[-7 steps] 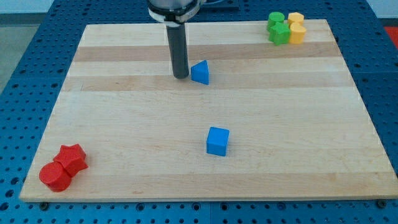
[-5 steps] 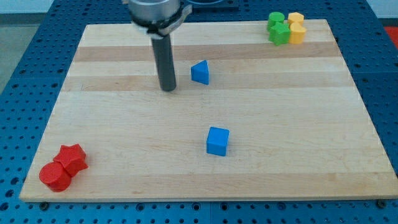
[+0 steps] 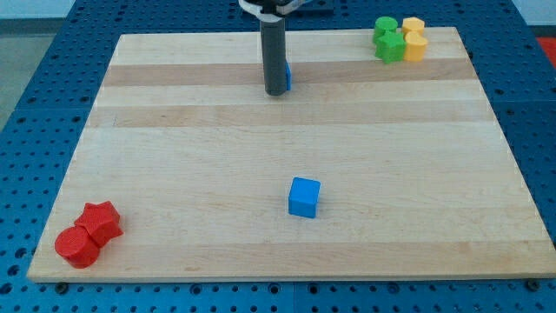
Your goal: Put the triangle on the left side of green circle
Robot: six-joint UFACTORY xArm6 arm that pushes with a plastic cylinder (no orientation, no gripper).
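Observation:
The blue triangle (image 3: 286,75) lies near the view's top centre, mostly hidden behind my rod; only a sliver shows at the rod's right edge. My tip (image 3: 275,90) rests on the board, touching or just in front of the triangle. The green circle (image 3: 385,26) sits at the view's top right corner of the board, far to the right of the triangle, with a green star-like block (image 3: 390,46) just below it.
Two yellow blocks (image 3: 415,39) sit right of the green ones. A blue cube (image 3: 304,196) lies in the lower middle. A red star (image 3: 101,221) and red cylinder (image 3: 76,247) sit at the bottom left corner.
My tip swung from left of the triangle to right against it. The triangle has slid a little toward the view's top and is now mostly hidden behind the rod.

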